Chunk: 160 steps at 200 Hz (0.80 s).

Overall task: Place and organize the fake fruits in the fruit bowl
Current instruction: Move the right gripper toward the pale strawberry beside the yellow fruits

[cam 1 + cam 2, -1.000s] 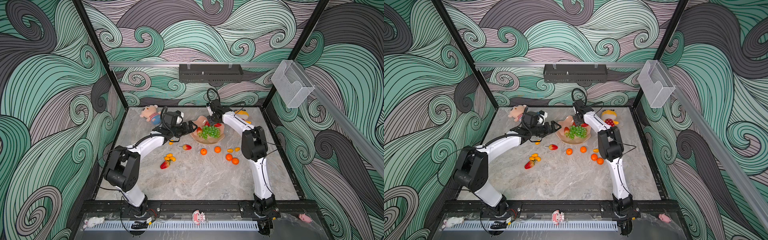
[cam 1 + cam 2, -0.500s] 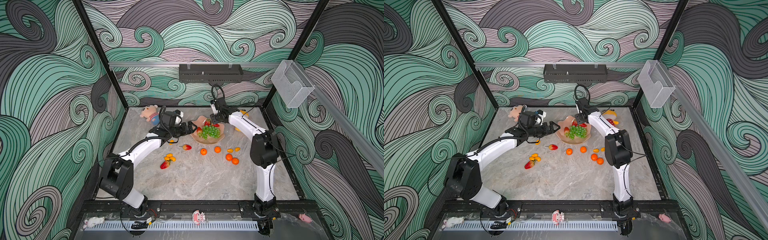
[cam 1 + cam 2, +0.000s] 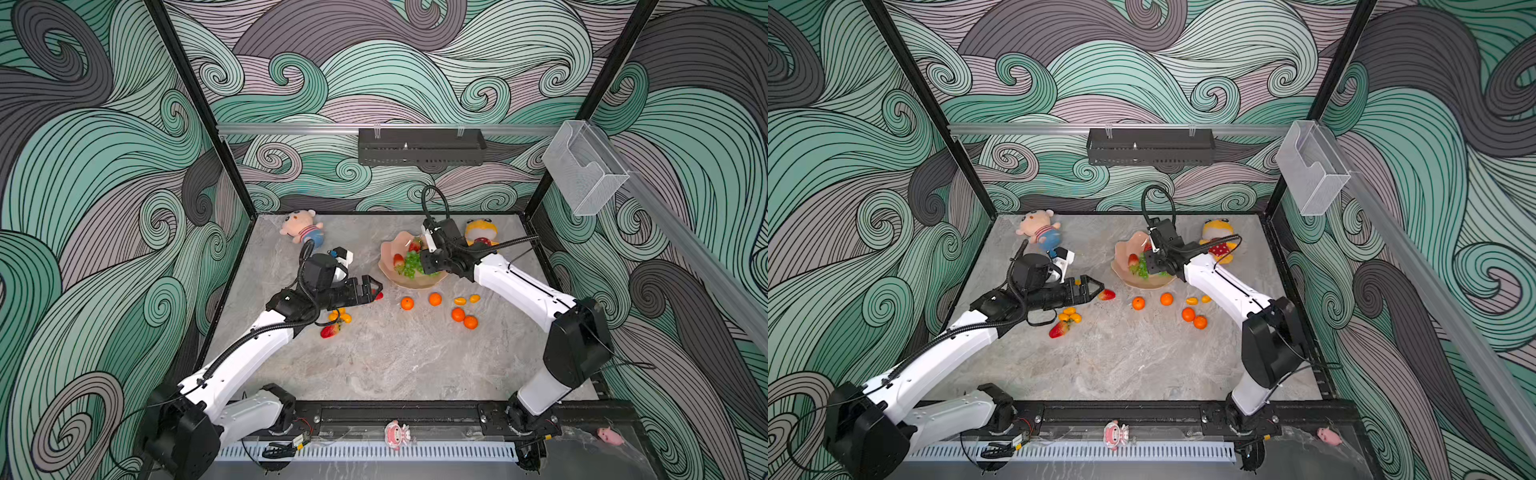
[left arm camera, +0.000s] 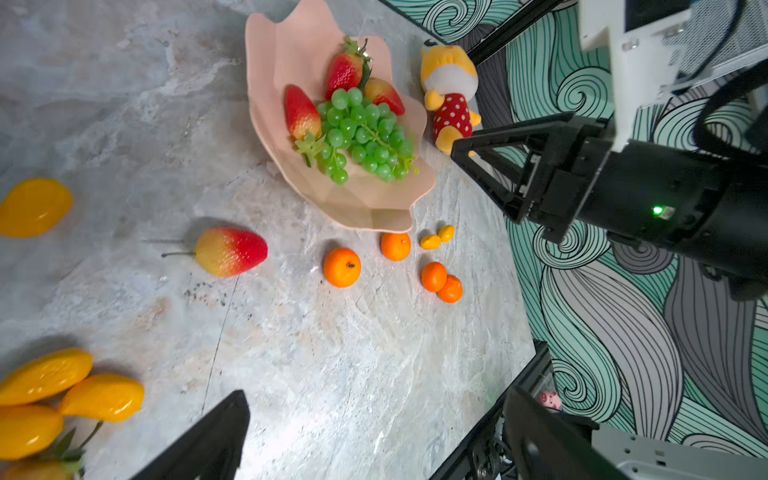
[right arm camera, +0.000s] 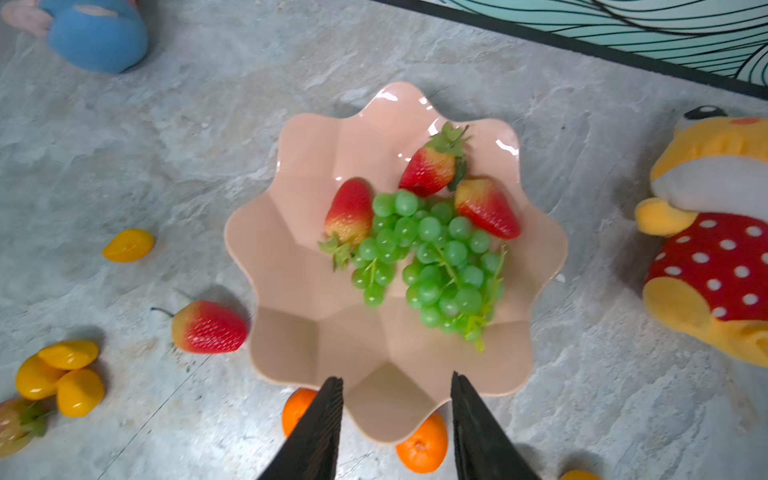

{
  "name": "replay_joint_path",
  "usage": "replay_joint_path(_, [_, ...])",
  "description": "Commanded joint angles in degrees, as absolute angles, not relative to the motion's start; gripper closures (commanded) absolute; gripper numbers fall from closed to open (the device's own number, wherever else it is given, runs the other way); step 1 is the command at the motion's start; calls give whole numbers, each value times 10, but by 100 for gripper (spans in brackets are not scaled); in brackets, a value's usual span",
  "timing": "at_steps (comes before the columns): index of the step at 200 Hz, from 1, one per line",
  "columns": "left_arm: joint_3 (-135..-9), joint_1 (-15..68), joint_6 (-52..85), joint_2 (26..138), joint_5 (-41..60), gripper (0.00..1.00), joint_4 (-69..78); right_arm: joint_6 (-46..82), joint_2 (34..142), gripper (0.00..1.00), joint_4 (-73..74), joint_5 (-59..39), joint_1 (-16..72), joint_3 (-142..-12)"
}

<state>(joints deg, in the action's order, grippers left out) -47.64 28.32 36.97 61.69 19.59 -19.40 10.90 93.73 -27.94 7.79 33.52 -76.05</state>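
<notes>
Left jaws were held released beside a strawberry [image 3: 1106, 295] on the bench [image 3: 1121, 365]; right jaws, released and empty, were poised above the fruit bowl [image 5: 299, 324], yellow plush [image 5: 706, 232] just right.

I'm driving a robot lab cell, no home, swirl-print walls [image 3: 83, 166] all round, black posts [image 3: 199, 104], left arm [image 3: 249, 357] and right arm [image 3: 519, 291] bolted to a rail [image 3: 415, 415] at bottom, marble-look tabletop [image 3: 395, 365] mid-frame, clear bin [image 3: 582, 166] upper right.

Walls [image 3: 83, 166] w/ teal-grey swirl print all round, grey marble floor [image 3: 395, 365] mid-frame, black rack [image 3: 422, 146] top center on a rail [image 3: 291, 129], clear box [image 3: 584, 166] upper right.
</notes>
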Motion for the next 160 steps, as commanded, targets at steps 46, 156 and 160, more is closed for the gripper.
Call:
replay_joint_path(46, [-432,291,394,560,172,1,-268,251,893,51,-330,135,421,-711])
replay_joint_path(156, [-422,289,428,546,96,1,-281,189,944,55,-346,42,443,-701])
replay_joint_path(160, [-421,289,429,543,91,1,-281,186,949,56,-346,36,443,-705])
